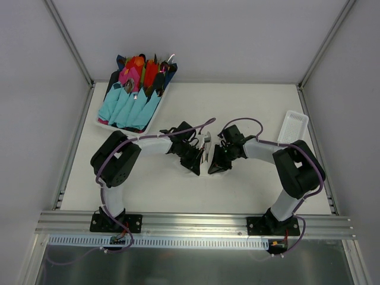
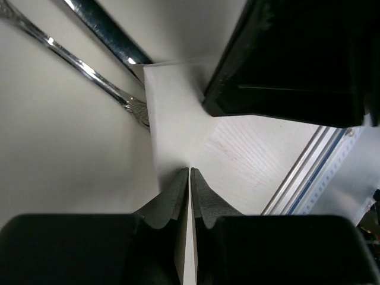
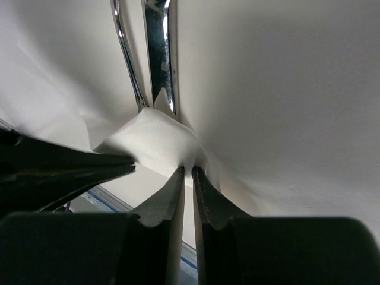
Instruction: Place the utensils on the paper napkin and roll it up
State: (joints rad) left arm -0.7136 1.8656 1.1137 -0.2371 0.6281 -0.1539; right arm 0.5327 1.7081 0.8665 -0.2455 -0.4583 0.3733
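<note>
The paper napkin (image 1: 206, 149) shows as a small white strip lifted between my two grippers at the middle of the table. My left gripper (image 2: 189, 171) is shut, its fingertips pinching the napkin's (image 2: 172, 124) folded edge. My right gripper (image 3: 187, 170) is shut on a bunched fold of the napkin (image 3: 155, 139). Two shiny slender utensils (image 3: 159, 56) lie on the white sheet just beyond that fold. In the left wrist view the utensils (image 2: 89, 70) run diagonally, partly under the napkin's corner. The right gripper's black body (image 2: 291, 65) sits close opposite.
A tray (image 1: 104, 124) at the back left holds light-blue, pink and red napkin bundles. A white ribbed tray (image 1: 294, 126) stands at the right edge. An aluminium rail (image 1: 196, 222) runs along the near edge, with frame posts at the sides.
</note>
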